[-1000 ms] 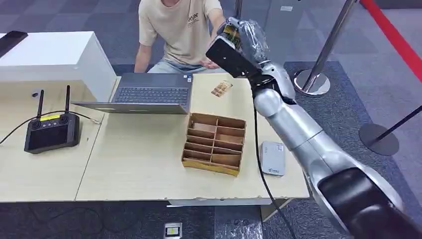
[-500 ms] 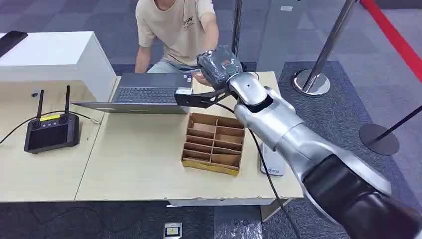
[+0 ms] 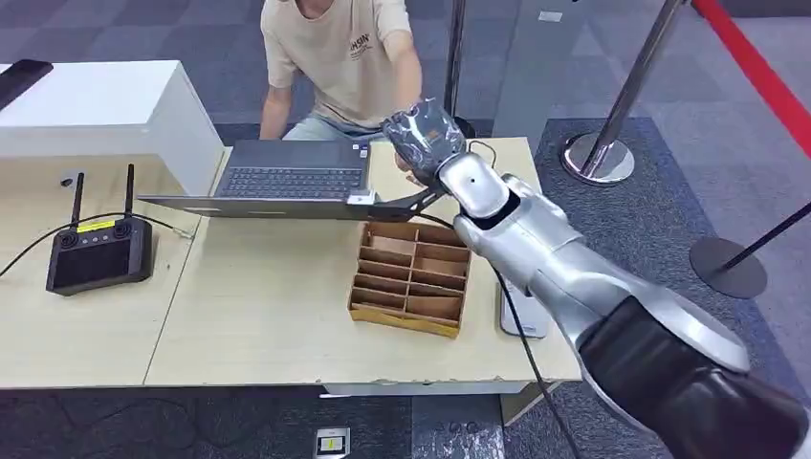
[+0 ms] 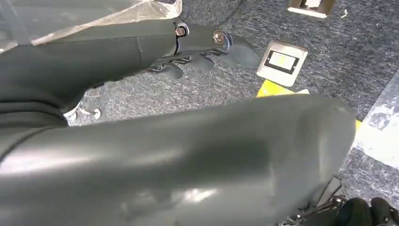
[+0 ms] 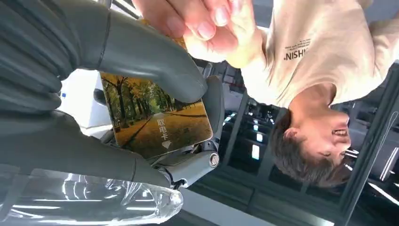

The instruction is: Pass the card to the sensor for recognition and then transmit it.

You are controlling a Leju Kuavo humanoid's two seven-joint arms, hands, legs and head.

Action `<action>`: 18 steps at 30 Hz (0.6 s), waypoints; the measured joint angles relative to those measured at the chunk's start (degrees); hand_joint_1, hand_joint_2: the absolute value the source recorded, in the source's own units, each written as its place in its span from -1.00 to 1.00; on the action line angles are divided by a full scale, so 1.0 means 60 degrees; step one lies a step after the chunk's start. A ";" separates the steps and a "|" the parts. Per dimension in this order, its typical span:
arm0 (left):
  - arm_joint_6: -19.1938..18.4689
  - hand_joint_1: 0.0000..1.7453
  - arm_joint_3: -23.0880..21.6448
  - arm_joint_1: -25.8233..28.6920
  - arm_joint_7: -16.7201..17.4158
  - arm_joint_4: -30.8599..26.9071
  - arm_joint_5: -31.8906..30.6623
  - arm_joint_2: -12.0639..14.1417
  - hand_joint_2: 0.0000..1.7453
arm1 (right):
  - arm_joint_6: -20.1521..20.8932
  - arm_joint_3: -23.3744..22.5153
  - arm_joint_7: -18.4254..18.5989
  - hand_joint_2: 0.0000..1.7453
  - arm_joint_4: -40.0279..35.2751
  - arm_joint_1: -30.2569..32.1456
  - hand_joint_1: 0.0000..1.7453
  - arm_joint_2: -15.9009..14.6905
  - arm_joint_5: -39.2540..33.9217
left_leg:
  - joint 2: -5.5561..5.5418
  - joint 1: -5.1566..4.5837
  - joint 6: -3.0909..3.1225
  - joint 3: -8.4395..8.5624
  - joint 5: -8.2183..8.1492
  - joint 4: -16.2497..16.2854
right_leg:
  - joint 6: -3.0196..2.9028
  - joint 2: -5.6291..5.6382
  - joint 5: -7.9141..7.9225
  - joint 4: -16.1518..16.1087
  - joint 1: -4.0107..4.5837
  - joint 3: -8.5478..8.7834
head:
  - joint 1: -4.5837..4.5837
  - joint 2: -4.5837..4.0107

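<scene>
Fingers (image 5: 155, 66) pinch tree-printed card (image 5: 157, 125); person's hand (image 5: 207, 23) touching.

**Crowded at the far edge, open wood in the middle**

The right hand (image 3: 424, 134) is up over the far edge of the surface (image 3: 268, 306), and a person's hand (image 5: 202, 23) sits right against it at the card (image 5: 157, 120), so there is hardly any room there. Just beside, the open laptop (image 3: 287, 180) blocks the far side. Under the arm stands the cardboard divider box (image 3: 413, 275), with a white device (image 3: 524, 311) close by its right. Between the laptop and the near edge lies a broad bare stretch of wood. Further left, the black controller (image 3: 98, 251) raises two antennas, and a white cabinet (image 3: 105, 110) closes that corner. Off the surface to the right stand stanchion posts (image 3: 631, 91).
</scene>
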 joint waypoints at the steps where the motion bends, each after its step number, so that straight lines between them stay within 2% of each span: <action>1: 0.0000 -1.00 0.0000 0.0000 0.0000 0.0000 -0.0004 0.0000 -1.00 | -0.0033 0.0025 0.0000 1.00 0.0040 0.0003 1.00 0.0000 0.0014 | 0.0001 0.0000 0.0000 0.0000 0.0000 0.0000 | 0.0000 0.0000 0.0000 0.0000 0.0000 -0.0001 | -0.0004 0.0000; 5: -0.0004 -1.00 -0.0004 0.0000 0.0004 0.0000 -0.0055 0.0000 -1.00 | -0.0167 0.0047 0.0000 1.00 0.0142 0.0037 1.00 -0.0011 0.0069 | 0.0000 0.0001 -0.0001 -0.0001 -0.0001 -0.0001 | 0.0001 0.0000 -0.0001 0.0000 0.0001 -0.0004 | 0.0000 0.0000; 6: -0.0018 -1.00 -0.0004 -0.0001 0.0007 0.0000 -0.0066 0.0000 -1.00 | -0.0233 0.0055 -0.0004 1.00 0.0178 0.0050 0.54 -0.0015 0.0073 | 0.0001 0.0001 -0.0001 -0.0002 -0.0001 -0.0001 | 0.0001 0.0000 -0.0001 0.0000 0.0001 -0.0004 | 0.0000 0.0000; 7: -0.0022 -1.00 -0.0007 -0.0001 0.0011 0.0000 -0.0080 0.0000 -1.00 | -0.0273 0.0055 -0.0011 1.00 0.0200 0.0067 -0.44 -0.0018 0.0073 | 0.0002 0.0001 -0.0001 -0.0001 -0.0001 -0.0001 | 0.0001 0.0001 -0.0001 0.0000 0.0001 -0.0004 | 0.0000 0.0000; 8: -0.0026 -1.00 -0.0007 -0.0001 0.0022 0.0000 -0.0106 -0.0004 -1.00 | -0.0364 0.0051 -0.0037 1.00 0.0215 0.0102 -0.70 -0.0026 0.0076 | 0.0003 0.0001 -0.0001 -0.0001 -0.0001 -0.0002 | 0.0000 0.0002 -0.0001 0.0000 0.0002 -0.0003 | 0.0000 0.0000; 10: -0.0069 -1.00 -0.0011 -0.0003 0.0062 0.0000 -0.0157 -0.0011 -1.00 | -0.0444 0.0044 -0.0084 1.00 0.0215 0.0177 -0.78 -0.0029 0.0084 | 0.0004 0.0001 -0.0002 -0.0002 -0.0001 -0.0004 | 0.0000 0.0003 -0.0001 0.0000 0.0002 -0.0004 | -0.0004 0.0000; 13: -0.0153 -1.00 -0.0084 -0.0004 0.0106 0.0000 -0.0273 -0.0018 -1.00 | -0.0422 0.0033 -0.0117 1.00 0.0200 0.0278 -1.00 -0.0036 0.0102 | 0.0003 0.0003 -0.0001 0.0000 -0.0001 -0.0005 | 0.0000 0.0003 -0.0001 0.0000 0.0003 -0.0003 | 0.0000 0.0000; 18: -0.0153 -1.00 -0.0182 0.0028 0.0124 0.0000 -0.0375 -0.0022 -1.00 | -0.0339 -0.0084 -0.0058 1.00 -0.0099 0.0577 -1.00 -0.0171 0.0080 | 0.0004 0.0002 -0.0001 0.0001 0.0000 -0.0004 | 0.0000 0.0003 -0.0001 0.0000 0.0003 -0.0001 | 0.0000 0.0000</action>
